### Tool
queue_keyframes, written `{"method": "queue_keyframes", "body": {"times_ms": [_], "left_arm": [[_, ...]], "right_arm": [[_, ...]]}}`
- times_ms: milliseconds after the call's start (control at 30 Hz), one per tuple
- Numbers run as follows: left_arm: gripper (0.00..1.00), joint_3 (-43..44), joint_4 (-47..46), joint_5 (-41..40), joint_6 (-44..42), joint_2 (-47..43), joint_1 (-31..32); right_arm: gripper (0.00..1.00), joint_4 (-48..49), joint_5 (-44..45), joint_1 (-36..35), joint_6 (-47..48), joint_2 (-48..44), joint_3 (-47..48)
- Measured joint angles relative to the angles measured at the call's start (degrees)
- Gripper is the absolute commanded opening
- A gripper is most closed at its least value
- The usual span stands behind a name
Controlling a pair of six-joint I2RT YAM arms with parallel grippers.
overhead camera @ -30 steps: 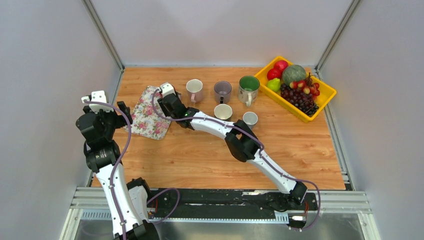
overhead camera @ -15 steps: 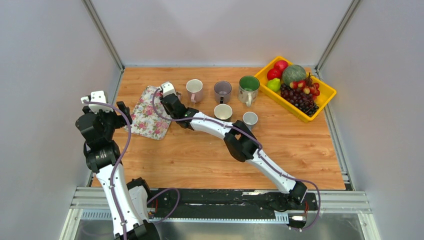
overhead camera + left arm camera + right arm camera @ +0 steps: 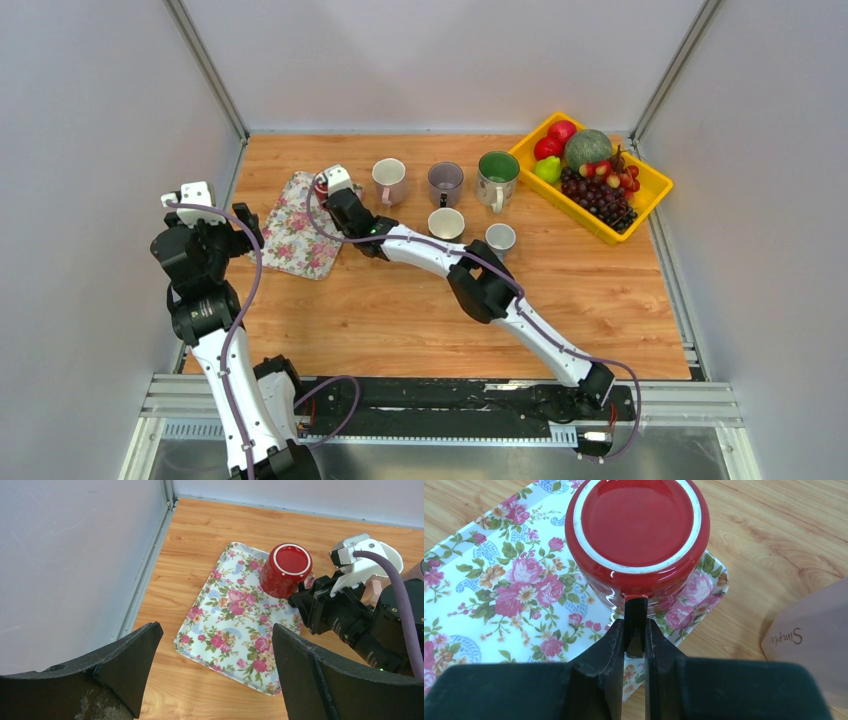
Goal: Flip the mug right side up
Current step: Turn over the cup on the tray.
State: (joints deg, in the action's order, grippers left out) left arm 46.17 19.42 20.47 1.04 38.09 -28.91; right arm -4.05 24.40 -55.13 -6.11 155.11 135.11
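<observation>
- Right wrist view: the red mug point(image 3: 636, 525) stands upside down, base upward, on the far right corner of the floral tray point(image 3: 499, 580). The right hand point(image 3: 635, 624) has both fingers pressed onto the handle point(image 3: 635, 611), pinching it from either side just beside the mug wall.
- Step in hand: securing the grasp on the handle. The lift has not begun, and the rim rests on the tray.
- Next move, as a judgement: raise the mug clear of the tray, roll the wrist through a half turn so the rim faces up, then set the base down. The pinch is narrow, so the mug may swing about the handle. The pink mug point(image 3: 814, 640) sits near on the right and must be cleared.
- Left wrist view: the left hand point(image 3: 215, 650) is spread wide and holds nothing. It hovers off the near left side of the tray, well apart from the mug.
- Top external view: the tray lies at the far left of the tabletop point(image 3: 400, 320), and the right hand covers most of the red mug.
- Count, upright mugs in the far row: 3, namely the pink mug, the grey mug point(image 3: 445, 183) and the green-lined mug point(image 3: 497, 178).
- Count, small cups: 2, the left cup point(image 3: 446, 223) and the right cup point(image 3: 500, 238).
- Count, other items: 1 inverted mug, 1 tray, and 1 yellow basket point(image 3: 655, 185) at the far right.
- The fruit point(image 3: 590, 150) in the basket is too small to count reliably.
</observation>
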Motion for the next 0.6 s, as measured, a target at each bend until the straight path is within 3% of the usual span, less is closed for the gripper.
{"method": "queue_keyframes", "body": {"times_ms": [233, 600], "left_arm": [[0.92, 0.0, 0.0, 0.2, 0.1, 0.0, 0.0], [0.92, -0.1, 0.0, 1.0, 0.2, -1.3, 0.0]], "right_arm": [[0.0, -0.2, -4.9, 0.2, -0.1, -5.4, -7.5], [0.0, -7.1, -23.7, -0.7, -1.3, -16.0, -17.8]]}}
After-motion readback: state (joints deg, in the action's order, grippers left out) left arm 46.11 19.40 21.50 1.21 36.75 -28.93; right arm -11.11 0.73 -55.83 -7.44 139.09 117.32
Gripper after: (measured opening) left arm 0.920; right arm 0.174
